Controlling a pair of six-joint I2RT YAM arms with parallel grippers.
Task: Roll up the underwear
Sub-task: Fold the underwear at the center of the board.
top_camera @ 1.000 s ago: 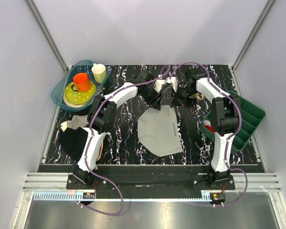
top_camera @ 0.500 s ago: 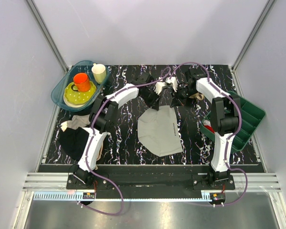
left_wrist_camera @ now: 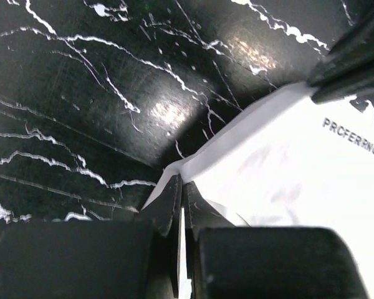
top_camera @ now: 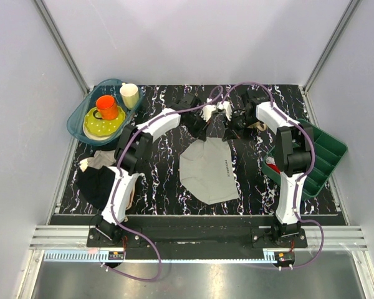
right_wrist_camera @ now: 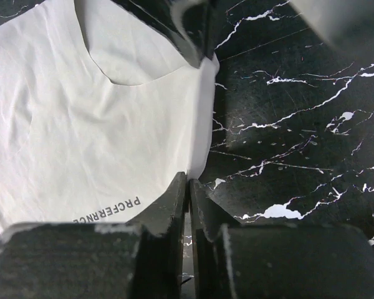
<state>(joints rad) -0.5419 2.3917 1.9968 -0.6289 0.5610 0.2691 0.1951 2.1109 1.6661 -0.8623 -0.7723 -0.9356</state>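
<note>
1. Three dishes, an orange mug, a beige mug and a yellow plate, sit in a teal plastic tub at the upper left of the overhead view. Below it a tan-beige cloth and a black cloth lie at the left edge of the black, white-veined worktop. None of these belongs to the job.
2. Just above the frame's centre is the left claw. In its wrist view the fingertips are pressed together with only a hairline between them, and a corner of pale fabric runs into that line, so it appears to pinch the cloth.
3. Mid-frame lies the plain light grey underwear of thin soft fabric, with printed lettering near its right side. Its lower part is spread flat; its upper edge narrows toward the two claws.
4. Right of centre, the right claw is closed the same way. Its fingertips meet on the fabric's edge beside the lettering.
5. At the far right a green compartment bin shows a small red and white bundle at its left end.
6. Progress, as I judge it: the far edge is gripped at both corners, but no turn of a roll is visible. The whole rolling toward the bottom of the frame is left to do.
</note>
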